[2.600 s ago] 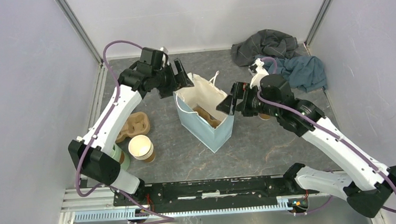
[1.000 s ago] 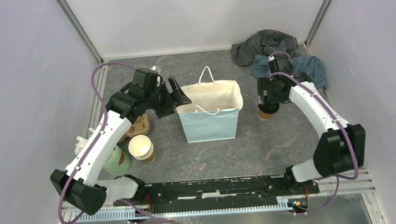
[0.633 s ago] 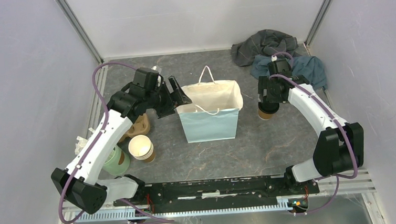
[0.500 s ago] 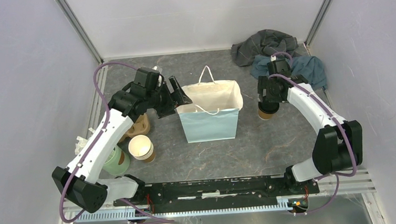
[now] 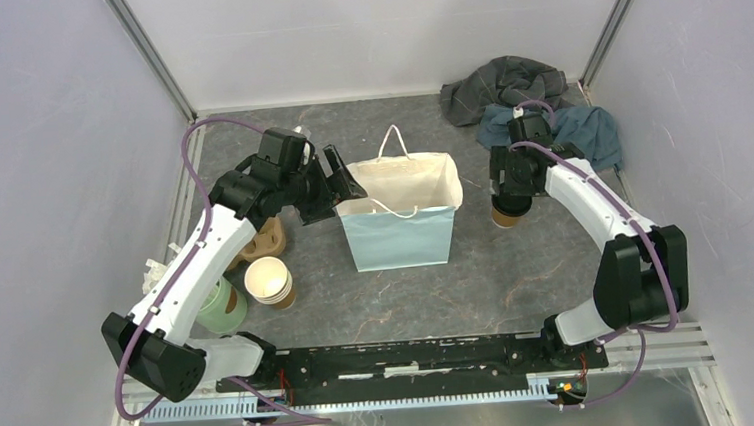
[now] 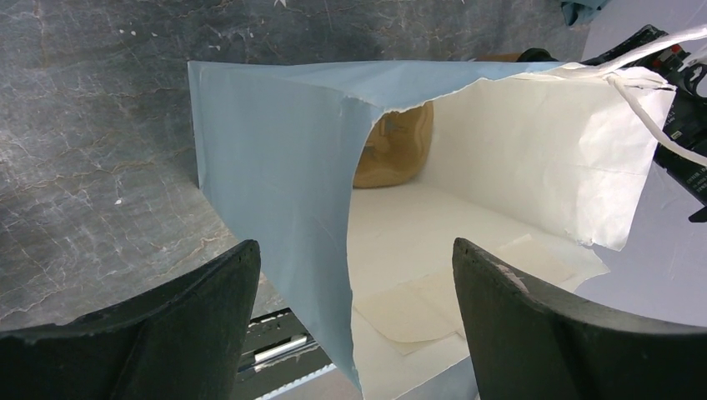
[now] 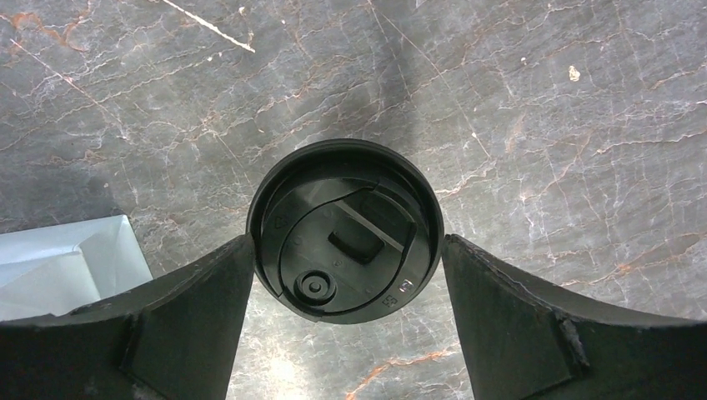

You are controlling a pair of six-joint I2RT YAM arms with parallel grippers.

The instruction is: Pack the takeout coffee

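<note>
Takeout coffee (image 7: 346, 229) stands upright (axis vertical).

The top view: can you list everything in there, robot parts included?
paper bag: one, pale blue with white inside, standing open mid-table
takeout coffee: one, brown with black lid, right of the bag
lidless cups: one stack, brown with cream insides, left of the bag
green cup: one, pale green, by the left arm, partly hidden
cup carrier: one, tan, left of the bag
tan moulded piece: one, inside the bag
cloths: two, grey and blue, far right corner
table: one, dark marbled
left gripper: black, open, jaws astride the bag's rim
right gripper: black, fingers flanking the coffee's lid; grip unclear
</note>
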